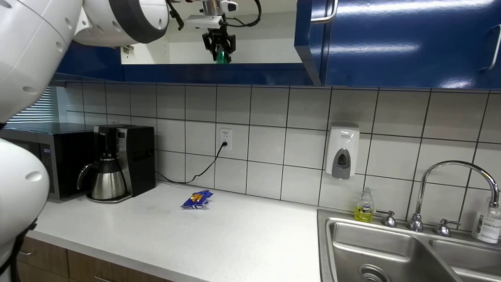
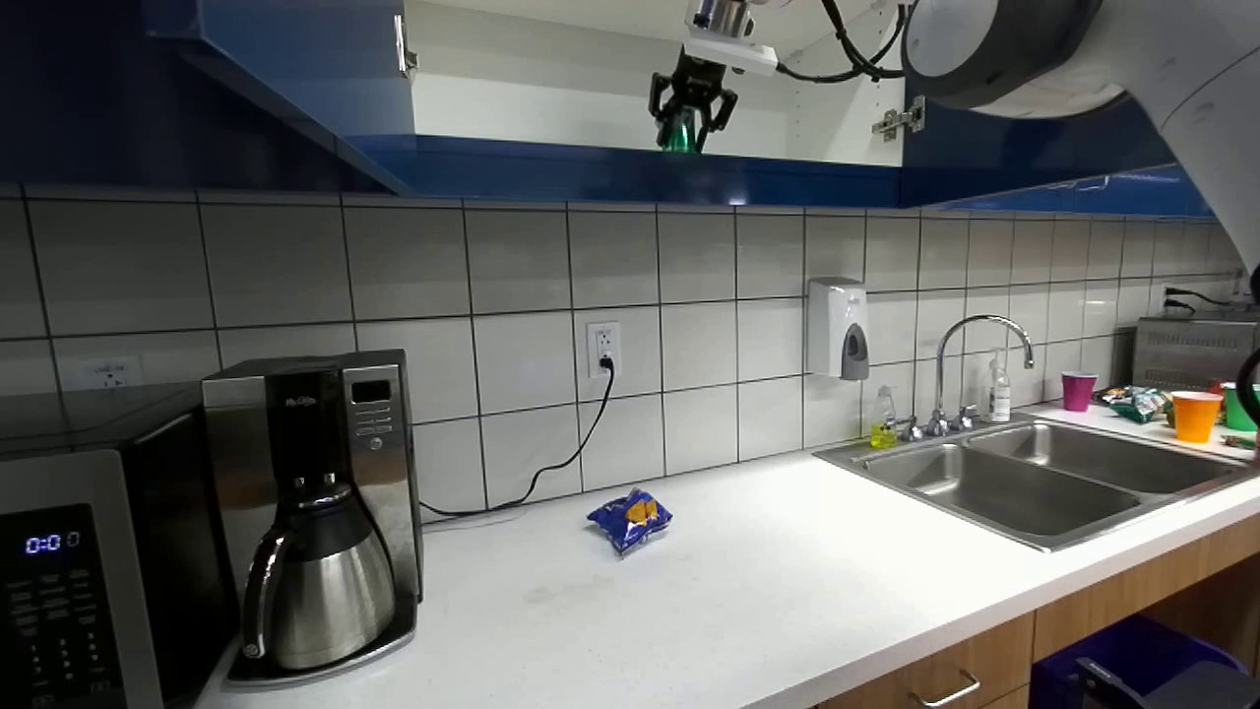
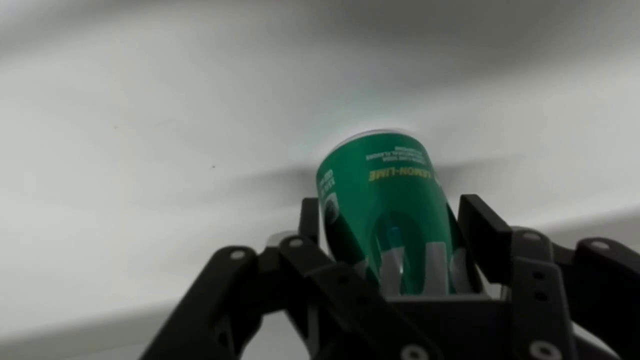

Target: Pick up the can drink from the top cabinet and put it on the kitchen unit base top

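In the wrist view the green can drink (image 3: 395, 195) sits between the black fingers of my gripper (image 3: 390, 215). The jaws straddle it closely; a thin light gap shows beside the left finger (image 3: 309, 220). The right finger (image 3: 482, 235) is at or very near its side. Both exterior views show the can (image 1: 221, 55) inside the top cabinet (image 1: 211, 73), its lower part hidden behind the blue front rim. From above, my gripper (image 2: 682, 140) reaches down around it. The white kitchen unit base top (image 1: 242, 239) runs below the cabinet.
A blue-and-yellow packet (image 1: 197, 199) lies on the countertop. A coffee maker (image 2: 315, 512) and microwave (image 2: 59, 551) stand at one end, a steel sink (image 2: 984, 483) at the other. The swung-out blue cabinet door (image 1: 307, 43) flanks the opening.
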